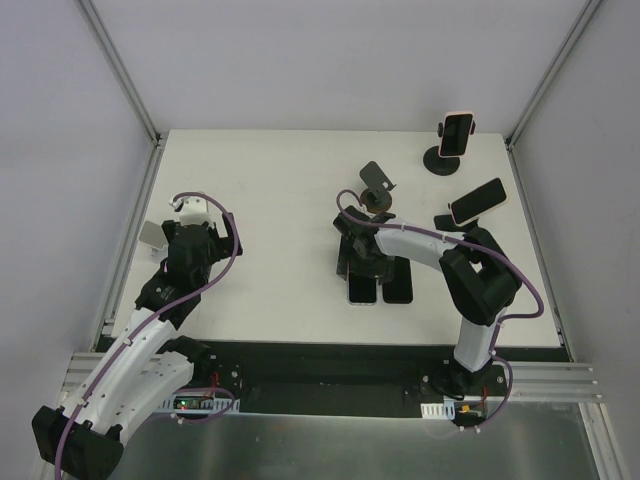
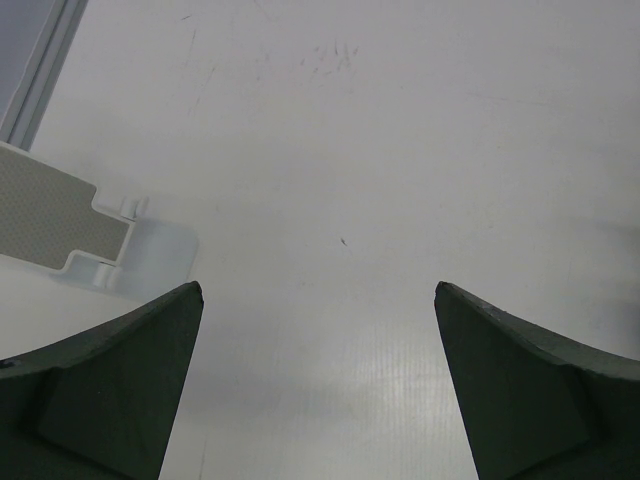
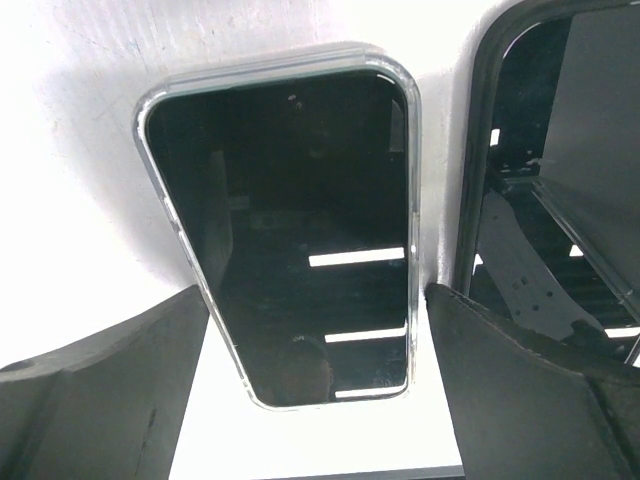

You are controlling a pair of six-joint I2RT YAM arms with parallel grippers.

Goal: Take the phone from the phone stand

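Where the right wrist view looks straight down, the clear-cased black phone [image 3: 290, 240] lies flat, screen up, on the white table [image 1: 270, 200], resting on no stand. Right gripper [image 3: 318, 290]: fingers spread wide to either side of the handset's lower half. One finger stands clear of the case, the other fingertip sits just beside its edge, and nothing is clamped. Such a spread, with the phone borne wholly by the table, reads as a release rather than a grip.

Just beside it lies a second black phone with a dark frame [image 3: 560, 150], roughly parallel to the first. Laying the two side by side keeps them well forward of the stands.

Top view: a small dark stand with a tilted plate [image 1: 378, 180], carrying nothing, sits just behind the gripper. Its bare plate suits the judgement that the step for this handset is complete.

Further back and to the right, a pink-rimmed phone [image 1: 458, 133] stands upright on a black round-based stand [image 1: 443, 162]. Another pink-cased phone [image 1: 478, 200] leans propped at the table's right side. Both appear to await removal.

Left gripper [image 2: 318, 290]: fingers fully apart over bare table, holding nothing, with a white hinged stand [image 2: 60, 225] near one finger. This arm appears parked away from the working area.
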